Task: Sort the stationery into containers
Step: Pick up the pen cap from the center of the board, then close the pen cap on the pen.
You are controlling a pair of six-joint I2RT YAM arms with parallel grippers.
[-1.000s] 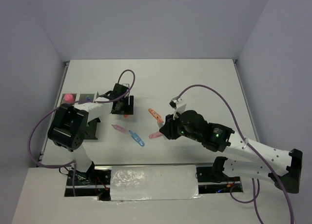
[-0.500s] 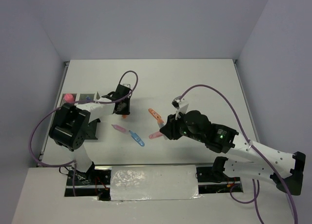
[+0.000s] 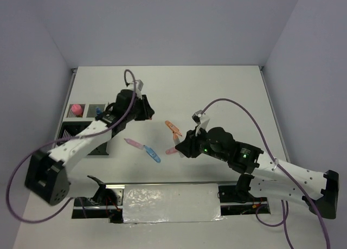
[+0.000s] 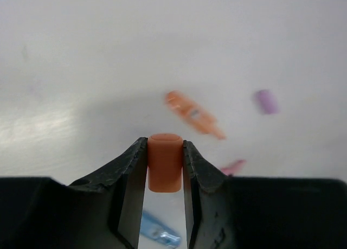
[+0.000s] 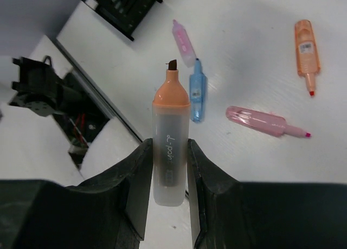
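My left gripper (image 4: 165, 143) is shut on a short orange cap (image 4: 165, 162) and holds it above the table; in the top view it (image 3: 144, 109) is right of the organizer (image 3: 73, 131). My right gripper (image 5: 168, 146) is shut on an uncapped clear-bodied highlighter with an orange tip (image 5: 171, 97), held above the table at centre (image 3: 181, 143). An orange highlighter (image 3: 172, 128), a pink one (image 3: 172, 150), a blue one (image 3: 152, 153) and a small pink one (image 3: 132, 143) lie loose between the grippers.
The organizer at the left edge holds a pink-capped item (image 3: 76, 108) and a blue item (image 3: 98, 112). A small purple piece (image 4: 265, 101) lies on the table in the left wrist view. The black slatted compartment (image 5: 127, 7) shows in the right wrist view.
The left arm has stretched out and its gripper has risen and moved up-right, away from the organizer, with the orange cap in it. The right gripper has shifted slightly, still holding the highlighter.
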